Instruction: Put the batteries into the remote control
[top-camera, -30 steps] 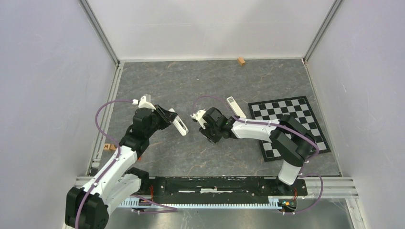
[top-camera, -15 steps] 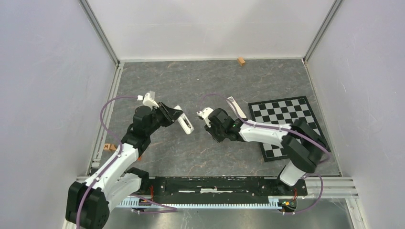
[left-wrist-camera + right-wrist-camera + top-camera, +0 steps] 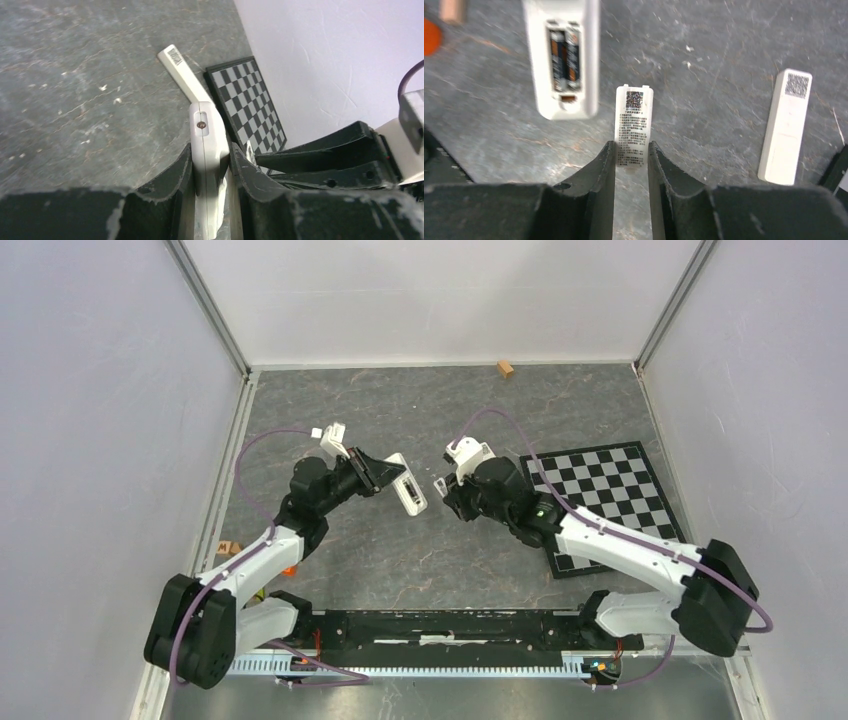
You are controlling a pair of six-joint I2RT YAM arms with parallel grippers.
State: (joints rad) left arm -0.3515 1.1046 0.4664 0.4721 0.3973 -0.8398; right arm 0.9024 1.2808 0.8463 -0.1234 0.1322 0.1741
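Baring two dark batteries (image 3: pixel 564 59) in its open back, white remote control (image 3: pixel 540 75) clamped by left fingers (image 3: pixel 176 172); right fingers (image 3: pixel 603 180) pinch its labelled cover (image 3: pixel 634 125).

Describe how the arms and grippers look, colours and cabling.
The left arm and right arm have white links, black joints and a purple cable looping to the wrist. The left gripper and right gripper have black curved fingers with chipped pale edges.

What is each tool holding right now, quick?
Left tool: closed on the white remote.
Right tool: closed on the small battery cover.
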